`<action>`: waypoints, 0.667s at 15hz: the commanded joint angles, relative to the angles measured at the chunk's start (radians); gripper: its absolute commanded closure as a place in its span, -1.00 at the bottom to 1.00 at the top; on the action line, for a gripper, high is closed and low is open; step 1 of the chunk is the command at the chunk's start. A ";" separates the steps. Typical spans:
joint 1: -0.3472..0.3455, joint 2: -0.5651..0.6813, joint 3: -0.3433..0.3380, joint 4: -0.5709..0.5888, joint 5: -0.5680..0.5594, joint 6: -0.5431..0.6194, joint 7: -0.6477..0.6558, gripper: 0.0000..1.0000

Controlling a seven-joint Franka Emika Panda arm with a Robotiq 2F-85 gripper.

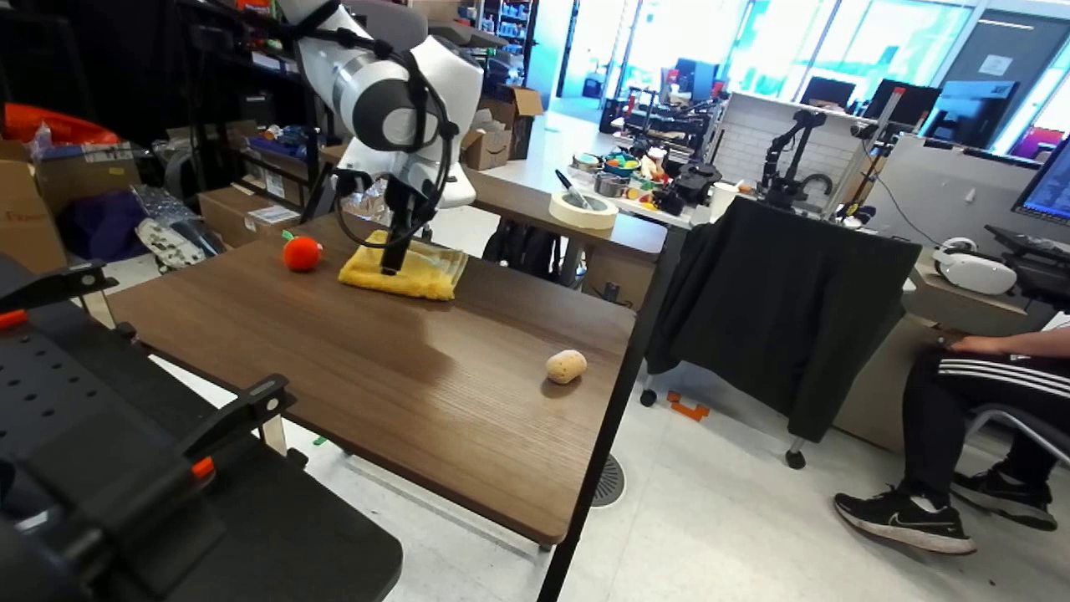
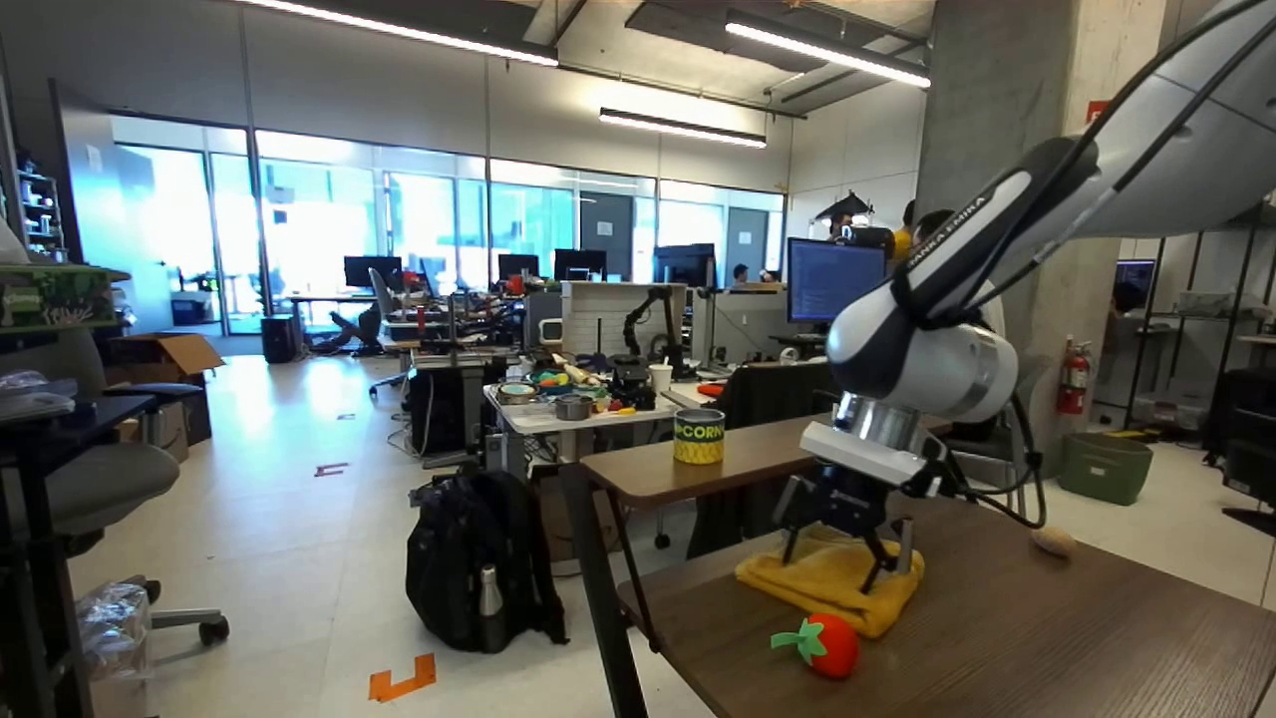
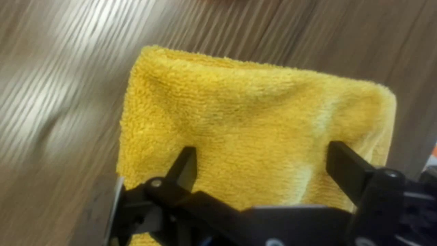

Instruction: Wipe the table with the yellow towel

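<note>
Because the yellow towel (image 3: 239, 126) is folded into a thick pad and laid flat near one edge of the tabletop (image 1: 376, 359), plenty of soft pile is offered for gripping, it may be judged. Above it, the jaws are spread wide and pointed downward, with both fingertips (image 3: 348, 167) set over the towel rather than outside its sides; nothing is seen pinched between them, and whether the pile is touched cannot be told. Such a stance seems suited to gathering a fold once they are brought together, the wiping being judged already under way. Just beside the towel, a green-topped tomato-like toy (image 2: 831, 650) is placed, close enough that it could be knocked by a stroke made that way. Well apart, nearer another edge, a potato-like item (image 1: 566, 366) is found, by which a long sweep might be hindered. Behind, on a narrower brown tabletop (image 2: 763, 451), a popcorn tin (image 2: 698, 437) is stood upright with its mouth turned up, so that something could be dropped in; its contents cannot be made out. Farther off, on a white tabletop (image 2: 528, 417), a metal pot (image 2: 574, 408) is set, and whether it is filled cannot be seen. Lower down, a steel bottle (image 2: 490, 603) is carried upright at the side of a black backpack (image 2: 454, 558), where tipping is presumably prevented.
</note>
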 commanded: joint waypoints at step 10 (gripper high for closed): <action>0.013 0.080 -0.045 0.053 0.010 -0.082 0.005 -1.00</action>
